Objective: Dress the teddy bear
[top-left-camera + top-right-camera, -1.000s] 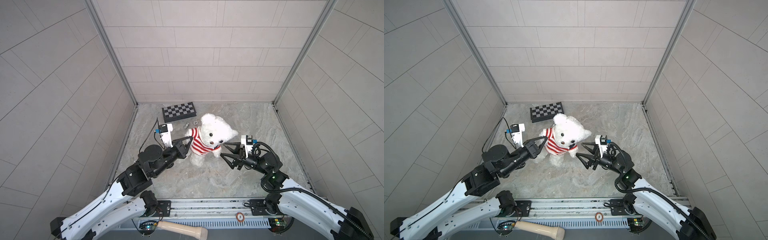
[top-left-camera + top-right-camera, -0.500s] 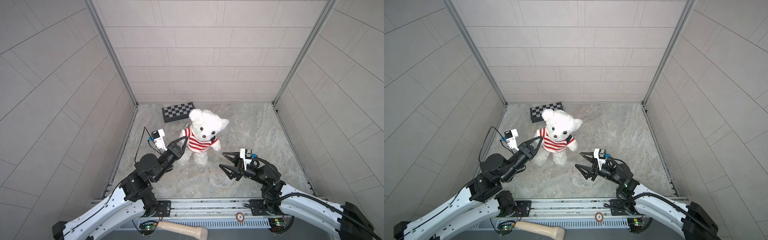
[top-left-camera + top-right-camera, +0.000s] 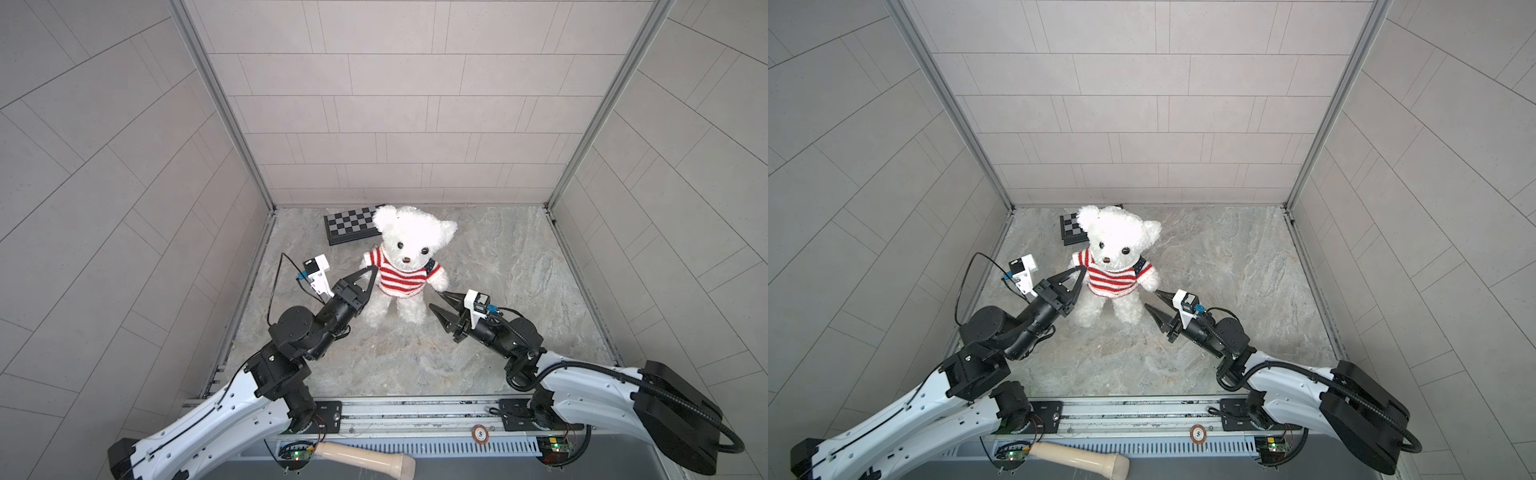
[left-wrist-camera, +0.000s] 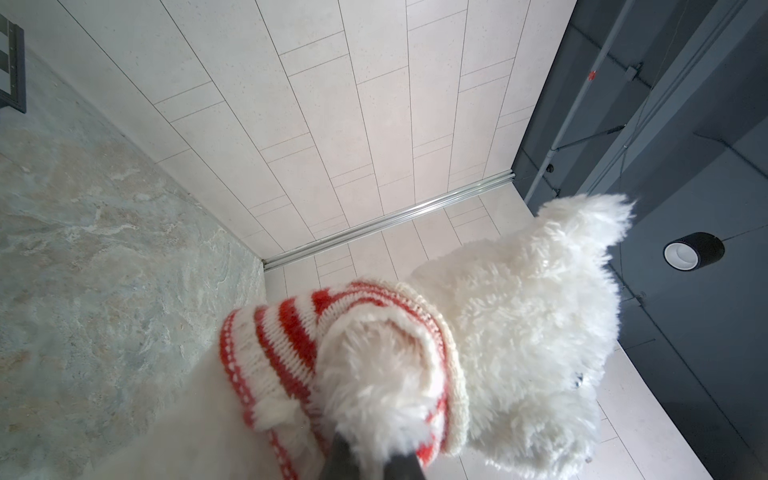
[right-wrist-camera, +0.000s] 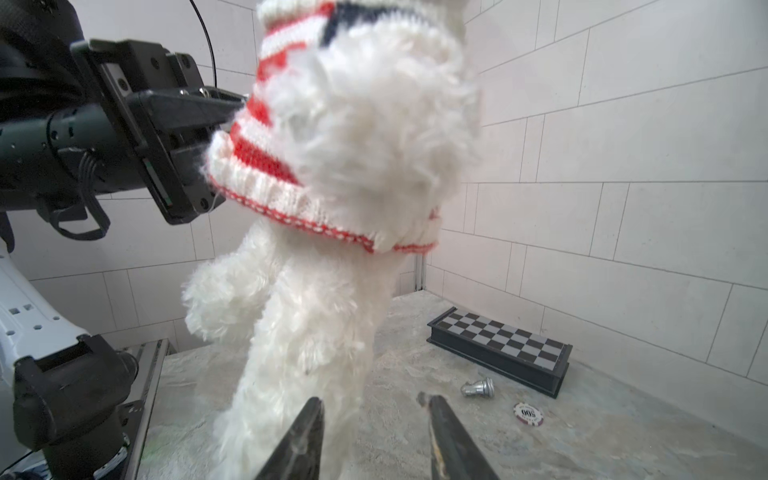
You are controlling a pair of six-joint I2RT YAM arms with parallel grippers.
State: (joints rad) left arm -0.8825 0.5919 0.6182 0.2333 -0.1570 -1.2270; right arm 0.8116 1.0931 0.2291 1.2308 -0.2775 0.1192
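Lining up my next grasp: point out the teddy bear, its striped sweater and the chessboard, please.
teddy bear (image 3: 411,230): in a top view, on its forehead.
striped sweater (image 3: 401,282): in a top view, on the chest stripes.
chessboard (image 5: 503,338): in the right wrist view, on its checkered top.

Marbled floor, tile all round.
Pale grey tile back wall ahead of left gripper and right gripper; like side walls flank them, metal corner posts between. Floor grey-beige, beneath them. Dark ceiling, one round black lamp, overhead.
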